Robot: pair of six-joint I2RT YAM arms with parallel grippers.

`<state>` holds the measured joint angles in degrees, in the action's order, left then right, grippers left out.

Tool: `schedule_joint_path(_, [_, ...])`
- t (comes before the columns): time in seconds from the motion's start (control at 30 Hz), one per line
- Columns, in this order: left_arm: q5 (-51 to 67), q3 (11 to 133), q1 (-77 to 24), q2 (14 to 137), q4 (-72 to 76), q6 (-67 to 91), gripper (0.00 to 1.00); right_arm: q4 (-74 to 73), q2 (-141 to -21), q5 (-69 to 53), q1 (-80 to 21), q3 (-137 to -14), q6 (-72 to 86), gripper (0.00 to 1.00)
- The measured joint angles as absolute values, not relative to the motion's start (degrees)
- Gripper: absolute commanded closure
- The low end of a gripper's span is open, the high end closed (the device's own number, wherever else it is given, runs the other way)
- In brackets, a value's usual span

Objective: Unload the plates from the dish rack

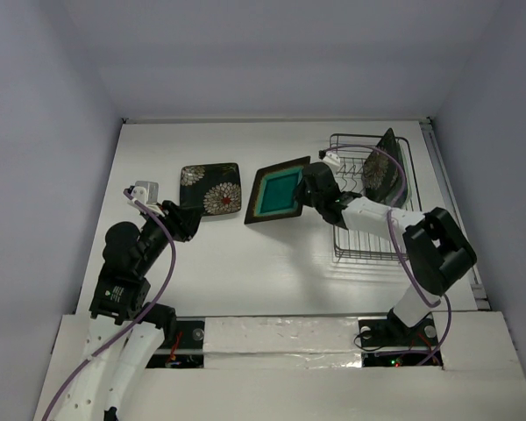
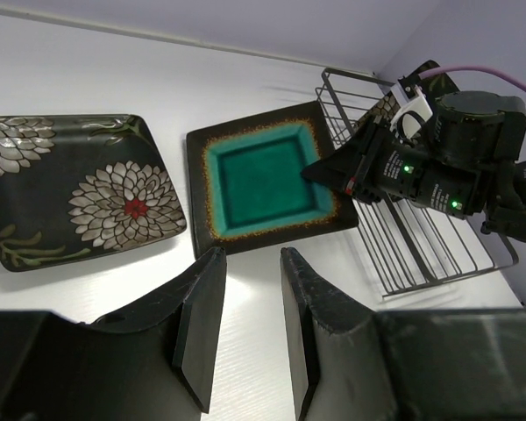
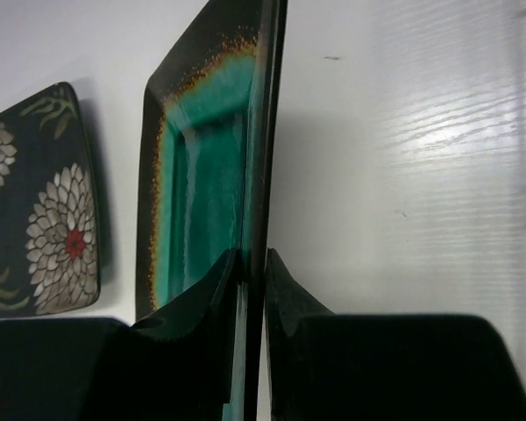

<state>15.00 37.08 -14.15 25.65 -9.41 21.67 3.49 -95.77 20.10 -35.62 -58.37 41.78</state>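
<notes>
My right gripper (image 1: pixel 309 189) (image 3: pixel 250 254) is shut on the right rim of the dark-rimmed teal plate (image 1: pixel 280 193) (image 3: pixel 202 175). It holds the plate low over the table, left of the grey wire dish rack (image 1: pixel 373 237). I cannot tell whether the plate touches the table. One black flower plate (image 1: pixel 210 189) (image 2: pixel 79 189) lies flat on the table left of the teal plate (image 2: pixel 267 175). A second flower plate (image 1: pixel 381 167) stands on edge in the rack's far end. My left gripper (image 1: pixel 188 219) (image 2: pixel 252 254) is open and empty, just by the near left corner of the flat flower plate.
The rack (image 2: pixel 421 246) stands at the table's right side, near its right edge. The right arm (image 2: pixel 438 167) reaches over the rack's left end. White walls close the table at the back and sides.
</notes>
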Motion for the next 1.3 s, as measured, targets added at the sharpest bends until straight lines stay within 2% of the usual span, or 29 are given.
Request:
schedule_joint_path(0.03, [15.0, 37.1, -14.2, 25.6, -9.4, 21.7, 0.71, 3.5, -96.1, 20.4, -35.6, -58.5, 41.6, 0.95])
schedule_joint_path(0.07, [15.0, 37.1, -14.2, 25.6, -9.4, 21.7, 0.71, 3.7, -96.5, 20.6, -35.6, -58.5, 41.6, 1.0])
schedule_joint_path(0.23, [15.0, 37.1, -14.2, 25.7, -9.4, 21.7, 0.71, 5.0, -96.9, 20.6, -35.6, -58.4, 41.7, 1.0])
schedule_joint_path(0.3, [15.0, 37.1, -14.2, 25.7, -9.4, 21.7, 0.71, 5.0, -96.7, 20.7, -35.6, -58.4, 41.1, 0.95])
schedule_joint_path(0.37, [15.0, 37.1, -14.2, 25.7, -9.4, 21.7, 0.71, 4.5, -96.9, 20.7, -35.6, -58.8, 40.5, 1.0])
schedule_joint_path(0.53, [15.0, 37.1, -14.2, 25.7, -9.4, 21.6, 0.71, 3.9, -97.3, 20.5, -34.5, -60.3, 38.6, 1.0])
schedule_joint_path(0.9, [15.0, 37.1, -14.2, 25.7, -9.3, 21.7, 0.71, -5.7, -82.4, 25.2, -32.6, -59.0, 29.4, 1.0])
schedule_joint_path(1.1, [15.0, 37.1, -14.2, 25.7, -9.3, 21.7, 0.71, -5.8, -81.8, 20.9, -32.7, -60.9, 30.0, 1.0])
schedule_joint_path(1.3, [15.0, 37.1, -14.2, 25.7, -9.3, 21.6, 0.71, -0.6, -87.5, 12.6, -33.9, -63.9, 36.2, 1.0])
